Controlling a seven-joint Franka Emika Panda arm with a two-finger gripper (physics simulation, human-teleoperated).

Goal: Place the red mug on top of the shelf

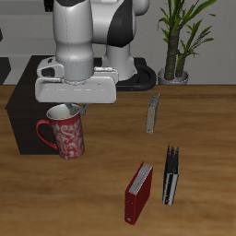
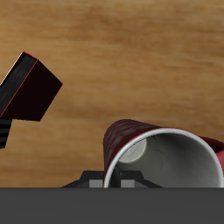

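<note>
From the front, the robot arm leans over the back part of the wooden table [image 1: 111,184], and its gripper [image 1: 66,112] comes down onto the red mug [image 1: 63,136], whose rim sits right under the wide pale hand of the arm. The mug looks lifted and a little tilted, its loop handle turned toward the side edge of the table near the shelf [image 1: 28,115], the black box standing at the back corner on that side; the mug is in front of the box, lower than its flat top and not on it. The fingers are hidden behind the hand and the rim, so from here I cannot tell how firmly they clamp. A thin grey book [image 1: 152,113] stands upright near the middle of the table, and closer to the front edge stand a red book [image 1: 138,193] and a black book [image 1: 171,175], near each other but apart. A potted plant [image 1: 175,41] stands at the back edge. In the wrist view, the mug [image 2: 131,138] fills the space just ahead of the gripper, its pale rim and grey inside facing the camera with one finger visible inside it. The red book [image 2: 31,87] stands farther off on the wood.
</note>
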